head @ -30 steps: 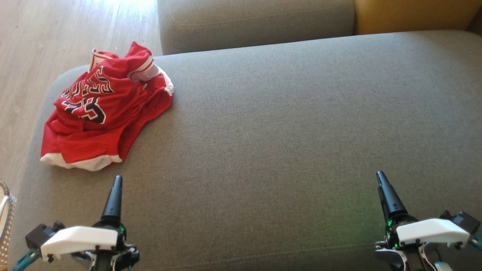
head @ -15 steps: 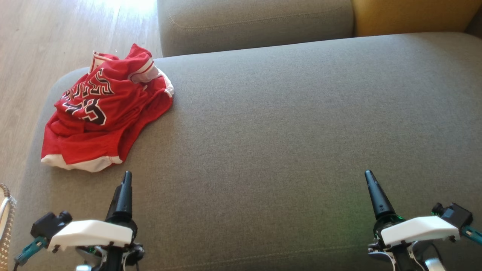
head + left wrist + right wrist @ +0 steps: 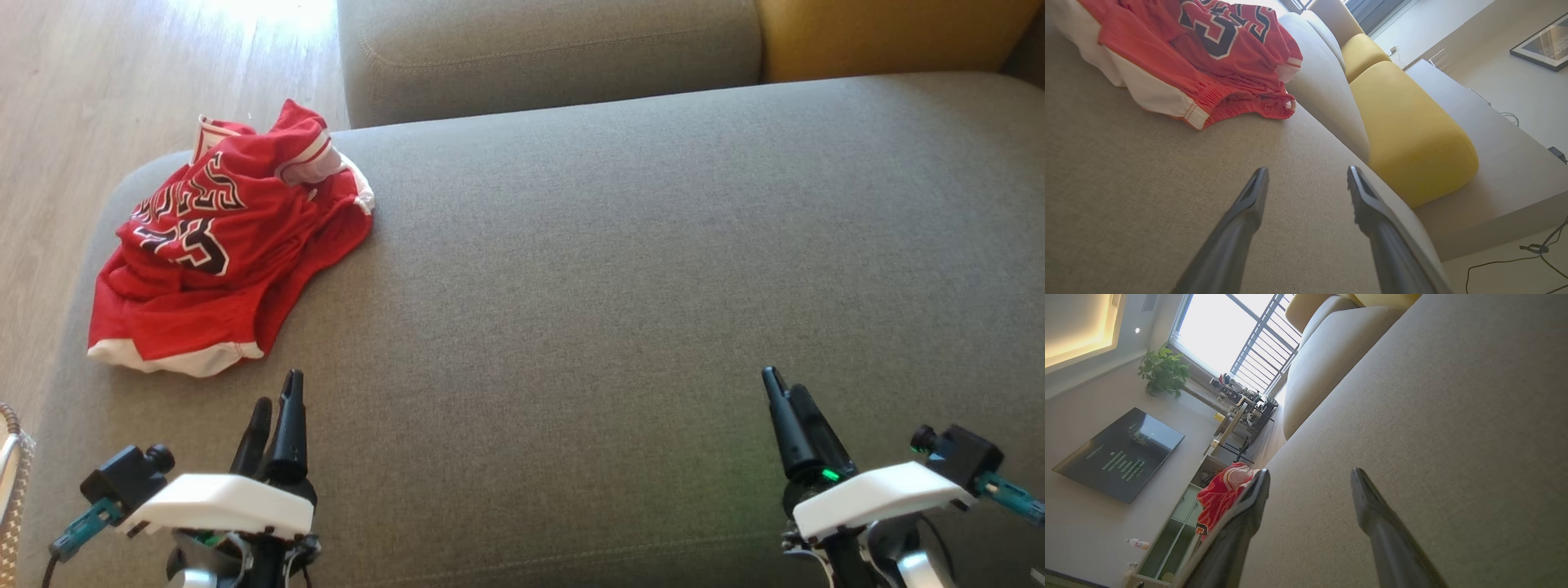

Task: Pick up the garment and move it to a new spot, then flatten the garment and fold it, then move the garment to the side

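As seen from the head camera, found red garment (image 3: 220, 245) with white trim and dark lettering crumpled in a heap on the far left corner of the grey sofa seat (image 3: 612, 286), close to its rounded edge and beside the pale wood floor (image 3: 98, 82). Noted white hem along the near side of the heap, dark number and letters facing up. Found left gripper (image 3: 277, 394) low at the near left, fingers pointing toward the heap, tips near the hem but clear of it. Checked in left wrist view: jaws spread wide, nothing between them, bare seat fabric beneath. Found right gripper (image 3: 784, 382) at the near right, well apart from the garment, over bare seat. Checked in right wrist view: jaws likewise released, empty. Recorded no contact between either gripper and the garment. Logged grey back cushion (image 3: 547, 49) behind the seat, yellow cushion (image 3: 882, 33) to its right. Also logged in right wrist view dark screen (image 3: 1118, 453) on the wall, potted plant (image 3: 1163, 369), bright window (image 3: 1229, 330).
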### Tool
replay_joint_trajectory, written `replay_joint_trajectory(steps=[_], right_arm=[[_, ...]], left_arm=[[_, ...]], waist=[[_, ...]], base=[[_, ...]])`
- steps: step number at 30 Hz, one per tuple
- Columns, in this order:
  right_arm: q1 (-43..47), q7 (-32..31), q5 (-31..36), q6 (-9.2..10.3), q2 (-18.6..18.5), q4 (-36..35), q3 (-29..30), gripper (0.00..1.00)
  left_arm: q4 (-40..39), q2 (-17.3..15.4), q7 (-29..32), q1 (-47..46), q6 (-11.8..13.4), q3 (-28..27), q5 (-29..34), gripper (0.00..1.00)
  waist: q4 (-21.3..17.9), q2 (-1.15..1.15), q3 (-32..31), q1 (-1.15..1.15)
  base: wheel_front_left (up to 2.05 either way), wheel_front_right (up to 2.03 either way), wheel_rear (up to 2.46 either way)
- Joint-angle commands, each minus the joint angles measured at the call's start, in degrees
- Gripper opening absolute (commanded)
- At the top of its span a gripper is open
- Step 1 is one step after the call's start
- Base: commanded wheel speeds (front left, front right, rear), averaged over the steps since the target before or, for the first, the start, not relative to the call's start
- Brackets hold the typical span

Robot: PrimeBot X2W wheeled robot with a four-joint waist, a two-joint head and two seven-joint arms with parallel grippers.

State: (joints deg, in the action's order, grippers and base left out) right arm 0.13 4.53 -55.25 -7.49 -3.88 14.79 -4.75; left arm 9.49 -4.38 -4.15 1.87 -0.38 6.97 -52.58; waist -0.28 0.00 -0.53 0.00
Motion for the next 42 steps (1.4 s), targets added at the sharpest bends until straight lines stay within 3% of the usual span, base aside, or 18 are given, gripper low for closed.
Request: replay_joint_trajectory(steps=[1, 15, 23, 33, 42], right_arm=[[-3.1, 0.8, 2.8, -0.01, 0.1, -2.5, -1.3, 1.0], [-2.8, 2.7, 13.2, -0.01, 0.2, -3.6, -3.1, 1.0], [-3.0, 3.9, 19.5, 0.0, 0.4, -4.6, -4.1, 1.0], [-3.4, 5.5, 27.4, 0.0, 0.5, -6.0, -5.2, 1.0], [-3.6, 6.8, 34.1, 0.0, 0.6, -8.0, -2.7, 1.0]], left_arm=[[-2.1, -1.0, -0.9, -1.8, 0.4, -0.3, 2.6, 1.0], [-3.0, -1.1, -2.9, -1.4, 1.4, 1.3, 11.8, 1.0], [-4.4, -1.0, -4.1, -1.2, 0.6, 2.0, 17.5, 1.0], [-7.1, -1.1, -5.7, -1.2, 1.9, 3.2, 26.7, 1.0], [-7.7, -0.9, -7.1, -0.8, 3.4, 3.1, 32.7, 1.0]], waist=[[0.0, 0.0, -0.1, 0.0], [0.5, 0.0, -0.7, 0.0], [0.8, 0.0, -0.5, 0.0], [0.8, 0.0, 0.2, 0.0], [0.9, 0.0, 0.5, 0.0]], base=[[0.0, 0.0, 0.0], [0.0, 0.0, 0.0], [0.0, 0.0, 0.0], [0.0, 0.0, 0.0], [0.0, 0.0, 0.0]])
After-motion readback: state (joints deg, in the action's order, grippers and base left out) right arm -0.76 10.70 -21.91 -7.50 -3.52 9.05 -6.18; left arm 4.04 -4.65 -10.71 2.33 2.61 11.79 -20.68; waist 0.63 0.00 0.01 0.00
